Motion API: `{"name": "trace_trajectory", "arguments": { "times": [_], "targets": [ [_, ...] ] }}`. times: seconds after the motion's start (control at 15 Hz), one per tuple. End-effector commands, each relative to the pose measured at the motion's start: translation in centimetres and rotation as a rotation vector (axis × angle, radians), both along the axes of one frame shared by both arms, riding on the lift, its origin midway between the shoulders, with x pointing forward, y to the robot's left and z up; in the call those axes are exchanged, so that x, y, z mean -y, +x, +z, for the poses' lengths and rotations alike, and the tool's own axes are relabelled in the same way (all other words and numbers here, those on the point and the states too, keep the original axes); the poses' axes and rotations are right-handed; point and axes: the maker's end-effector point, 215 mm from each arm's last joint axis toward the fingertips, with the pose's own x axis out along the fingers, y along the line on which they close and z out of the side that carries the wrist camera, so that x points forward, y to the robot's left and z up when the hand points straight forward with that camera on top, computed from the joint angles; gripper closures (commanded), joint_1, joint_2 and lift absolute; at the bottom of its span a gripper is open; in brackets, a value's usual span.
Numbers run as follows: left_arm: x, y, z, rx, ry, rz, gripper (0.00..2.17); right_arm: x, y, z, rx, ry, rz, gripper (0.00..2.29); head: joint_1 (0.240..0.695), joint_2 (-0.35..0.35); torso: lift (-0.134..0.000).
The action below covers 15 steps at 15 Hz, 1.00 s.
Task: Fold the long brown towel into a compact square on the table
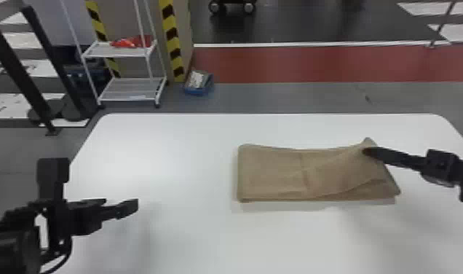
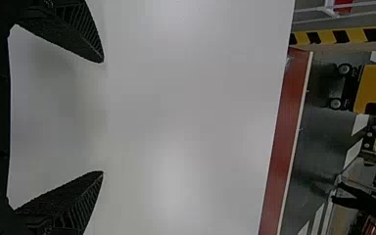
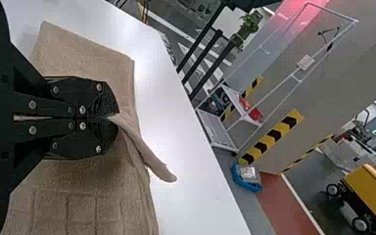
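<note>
1. The right gripper's [image 3: 113, 118] fingers are pressed together on a fold of the brown towel [image 1: 270, 175], by its far right corner. The pinch looks shallow, so a pull could let the cloth slip out.
2. A loose flap [image 3: 152, 159] juts past those fingertips; if it isn't tucked, it may crease under the next fold.
3. The lifted upper cloth slants across the right end, baring a strip beneath at the near corner. Folding from there could give a skewed packet, not a square.
4. The towel lies on the table's [image 1: 169, 145] right half with only 1 gripper on it, so dragging could shift all the layers.
5. The left gripper's [image 2: 103, 117] fingers are spread over bare tabletop, well apart from the towel, bracing nothing.
</note>
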Motion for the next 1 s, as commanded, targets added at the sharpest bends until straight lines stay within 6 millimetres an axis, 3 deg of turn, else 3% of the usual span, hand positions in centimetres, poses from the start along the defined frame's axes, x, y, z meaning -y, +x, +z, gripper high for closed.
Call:
{"name": "trace_trajectory", "arguments": {
  "times": [0.0,0.07,0.13,0.2,0.27,0.33,0.4,0.6,0.8,0.93],
  "targets": [
    [0.5,0.0,-0.1,-0.002,0.001,-0.009,0.07,-0.8,0.3,-1.2,-0.005,-0.01,0.008,1.65,0.695,0.055,-0.123],
    [0.4,0.1,-0.1,-0.002,0.002,-0.008,0.07,-1.2,0.2,-1.3,-0.009,-0.013,0.016,1.65,0.695,0.055,-0.123],
    [0.3,0.2,0.0,0.0,0.003,-0.006,0.07,-1.4,0.2,-0.1,0.008,0.015,0.023,1.65,0.695,0.057,-0.123],
    [0.2,0.4,0.2,0.006,0.006,-0.003,0.07,0.2,0.5,3.6,0.074,0.059,-0.002,1.65,0.695,0.059,-0.123],
    [-0.2,0.4,0.4,0.009,0.004,0.005,0.07,3.8,0.0,5.8,0.099,0.093,-0.052,1.65,0.695,0.062,-0.123],
    [-0.6,0.4,0.6,0.017,-0.001,0.013,0.07,4.6,-0.3,5.6,0.088,0.075,-0.054,1.65,0.695,0.061,-0.123],
    [-0.7,0.3,0.5,0.015,-0.002,0.015,0.07,5.0,-1.0,3.4,0.047,0.029,-0.054,1.65,0.695,0.032,-0.123],
    [0.2,0.2,0.1,0.008,-0.008,0.005,0.07,3.8,-0.7,-0.1,0.012,-0.007,-0.038,1.65,0.695,0.012,-0.123],
    [0.0,-0.3,-0.4,0.004,-0.005,0.006,0.07,3.9,0.7,-0.7,0.015,-0.029,-0.036,1.65,0.695,0.013,-0.123],
    [-0.3,-0.5,-0.6,0.004,0.001,0.009,0.07,4.0,1.2,0.3,0.03,-0.021,-0.027,1.65,0.695,0.015,-0.123]
  ]
}}
